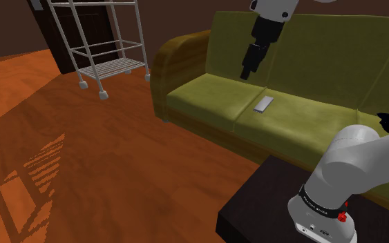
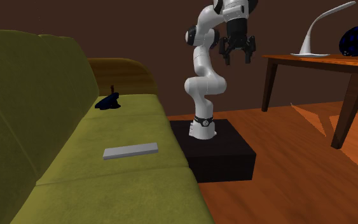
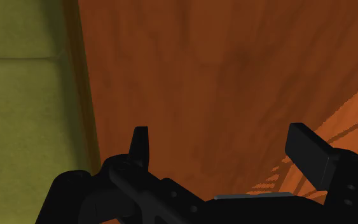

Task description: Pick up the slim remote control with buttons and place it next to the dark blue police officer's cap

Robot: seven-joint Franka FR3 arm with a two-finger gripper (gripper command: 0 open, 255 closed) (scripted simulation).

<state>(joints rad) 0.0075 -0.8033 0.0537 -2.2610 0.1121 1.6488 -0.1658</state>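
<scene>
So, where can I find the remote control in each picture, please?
Shoulder view: the remote control lies on the sofa seat, right of the picture's centre, below the hand.
Second exterior view: it lies on the seat, left of centre, nearer the camera than the dark blue cap.
Wrist view: the open hand faces the floor beside the sofa's front edge.
Shared landmark: the green sofa.

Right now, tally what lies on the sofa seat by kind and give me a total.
slim grey remote control: 1
dark blue cap: 1
Total: 2
</scene>
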